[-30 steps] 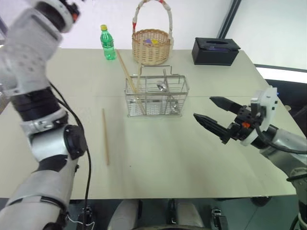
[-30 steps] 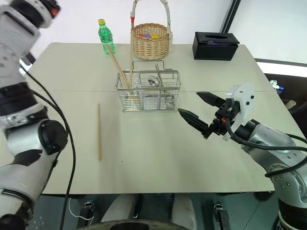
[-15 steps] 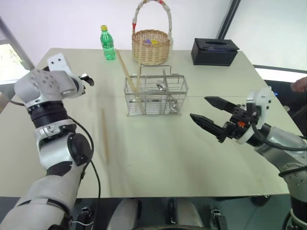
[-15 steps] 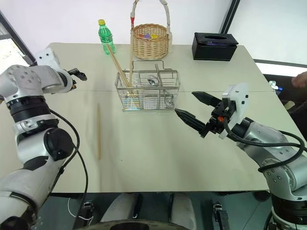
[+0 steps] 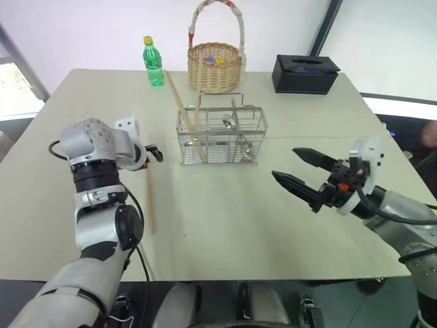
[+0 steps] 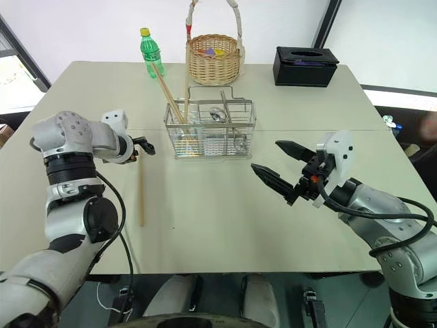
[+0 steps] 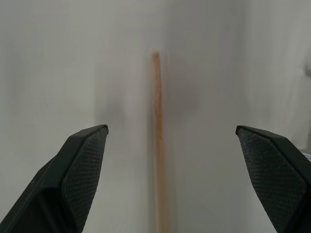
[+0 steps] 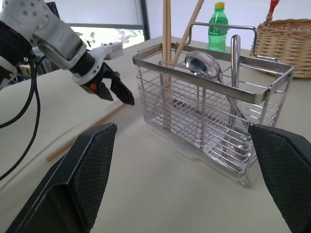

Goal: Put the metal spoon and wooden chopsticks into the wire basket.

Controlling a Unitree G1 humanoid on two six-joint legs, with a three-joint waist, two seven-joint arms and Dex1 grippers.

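The wire basket (image 5: 222, 140) stands mid-table. In it the metal spoon (image 8: 201, 64) stands upright and two wooden chopsticks (image 5: 180, 102) lean out toward the far left. Another wooden chopstick (image 5: 149, 195) lies flat on the table, left of the basket. My left gripper (image 6: 143, 146) hangs open, pointing down over that chopstick's far end; in the left wrist view the stick (image 7: 157, 145) runs between the spread fingers. My right gripper (image 5: 284, 162) is open and empty, held level to the right of the basket and facing it.
At the table's far edge stand a round wicker basket (image 5: 216, 65), a green bottle (image 5: 153, 61) and a black tissue box (image 5: 306, 73). A person's hand (image 6: 430, 126) shows blurred at the right edge.
My left arm has swung down from high at the left to just above the loose chopstick's far end, tilting its gripper downward. The right gripper has stayed put, open.
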